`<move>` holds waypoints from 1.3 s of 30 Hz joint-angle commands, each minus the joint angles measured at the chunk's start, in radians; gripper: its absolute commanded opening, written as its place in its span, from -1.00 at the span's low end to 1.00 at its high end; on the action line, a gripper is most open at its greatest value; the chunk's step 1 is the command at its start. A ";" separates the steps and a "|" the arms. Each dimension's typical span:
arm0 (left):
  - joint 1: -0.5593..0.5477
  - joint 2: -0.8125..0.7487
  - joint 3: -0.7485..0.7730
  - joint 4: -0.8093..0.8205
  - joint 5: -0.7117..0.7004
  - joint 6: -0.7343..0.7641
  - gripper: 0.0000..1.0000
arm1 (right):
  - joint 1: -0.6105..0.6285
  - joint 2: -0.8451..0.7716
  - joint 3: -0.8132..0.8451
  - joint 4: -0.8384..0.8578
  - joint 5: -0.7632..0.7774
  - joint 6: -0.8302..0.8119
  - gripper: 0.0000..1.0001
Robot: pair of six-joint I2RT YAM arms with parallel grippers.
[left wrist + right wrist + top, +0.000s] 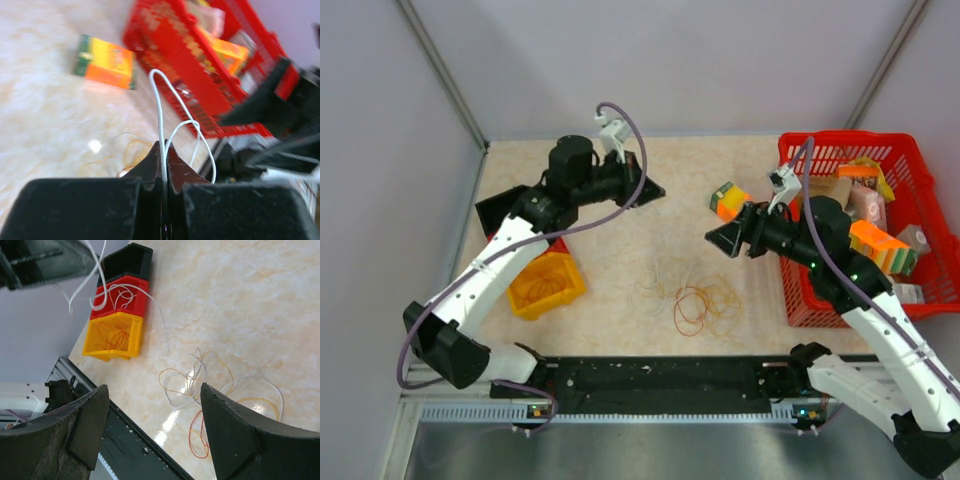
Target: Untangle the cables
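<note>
The cables lie as a loose tangle of thin white, yellow, orange and red wires on the table, in front of the arm bases. In the right wrist view the cables sit below and beyond my open right gripper, which holds nothing. My right gripper hovers above the table right of centre. My left gripper is raised at the back. In its wrist view the left gripper is shut on a white cable that loops up out of the tips.
Three small bins stand at the left: black, red holding white wire, yellow holding orange wire. A red basket full of packets stands at the right. An orange and green box lies beside it.
</note>
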 commanded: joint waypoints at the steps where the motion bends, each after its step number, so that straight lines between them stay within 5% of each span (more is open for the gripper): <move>1: 0.161 -0.016 0.072 -0.202 -0.202 -0.092 -1.00 | -0.006 -0.038 0.006 -0.009 0.041 -0.040 0.46; 6: 0.386 -0.010 0.061 -0.270 -0.265 -0.165 -1.00 | -0.007 -0.050 -0.034 -0.020 0.053 -0.050 0.45; 17: 0.623 0.030 -0.040 -0.218 -0.445 -0.194 -1.00 | -0.007 -0.067 -0.056 -0.038 0.069 -0.084 0.45; 30: 0.753 0.042 -0.154 -0.247 -0.494 -0.230 -1.00 | -0.009 -0.084 -0.066 -0.058 0.090 -0.115 0.45; 39: 0.767 0.010 -0.248 -0.451 -0.739 -0.413 -1.00 | -0.009 -0.088 -0.069 -0.058 0.086 -0.109 0.45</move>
